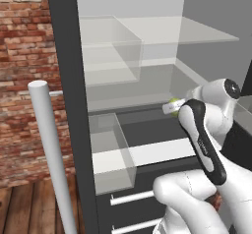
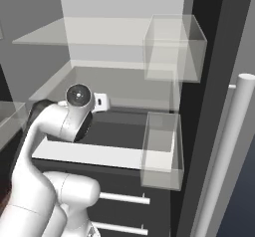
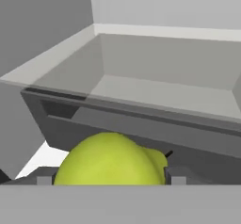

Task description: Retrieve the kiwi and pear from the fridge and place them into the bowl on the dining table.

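Hand view: pear (image 3: 110, 159) fills lower centre between gripper (image 3: 110, 180) fingertips, jaws wide, contact unclear. Left base view: pear (image 1: 174, 102) glimpsed centre right inside fridge (image 1: 69, 80). Right base view: arm hides it.

Arm reaches forward, gripper (image 3: 110, 180) jaws spread wide.

Flat, even rendered light; soft shadows.
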{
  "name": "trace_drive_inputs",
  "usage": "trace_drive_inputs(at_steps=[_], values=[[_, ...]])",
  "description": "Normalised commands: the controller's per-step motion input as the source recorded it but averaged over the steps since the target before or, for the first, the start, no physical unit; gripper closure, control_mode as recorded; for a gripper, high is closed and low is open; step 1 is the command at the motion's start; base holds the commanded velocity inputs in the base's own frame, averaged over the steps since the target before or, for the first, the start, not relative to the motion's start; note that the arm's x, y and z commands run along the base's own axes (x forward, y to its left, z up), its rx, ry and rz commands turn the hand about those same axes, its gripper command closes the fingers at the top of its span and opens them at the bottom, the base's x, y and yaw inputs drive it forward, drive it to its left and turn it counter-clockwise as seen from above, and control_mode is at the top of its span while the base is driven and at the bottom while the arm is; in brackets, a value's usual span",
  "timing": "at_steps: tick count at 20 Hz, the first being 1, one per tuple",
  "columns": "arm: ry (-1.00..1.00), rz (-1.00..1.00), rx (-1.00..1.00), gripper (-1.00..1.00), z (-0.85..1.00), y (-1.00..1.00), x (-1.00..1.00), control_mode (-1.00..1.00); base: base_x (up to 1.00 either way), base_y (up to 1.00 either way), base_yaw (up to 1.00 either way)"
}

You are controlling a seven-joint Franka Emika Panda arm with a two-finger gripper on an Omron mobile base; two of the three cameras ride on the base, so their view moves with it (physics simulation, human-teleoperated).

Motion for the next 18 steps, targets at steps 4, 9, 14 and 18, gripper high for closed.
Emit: trace_drive_inputs(at_steps=[4, 9, 14, 18], values=[[-0.18, 0.09, 0.0, 1.0, 0.56, -0.01, -0.93, -1.0, 0.0, 0.0, 0.0], [-0.18, 0.05, 0.0, 1.0, 0.34, -0.01, -0.95, -1.0, 0.0, 0.0, 0.0], [-0.13, 0.01, 0.0, 1.0, 0.24, 0.0, -0.57, -1.0, 0.0, 0.0, 0.0], [-0.06, 0.01, 0.0, 1.0, 0.33, 0.0, -0.26, -1.0, 0.0, 0.0, 0.0]])
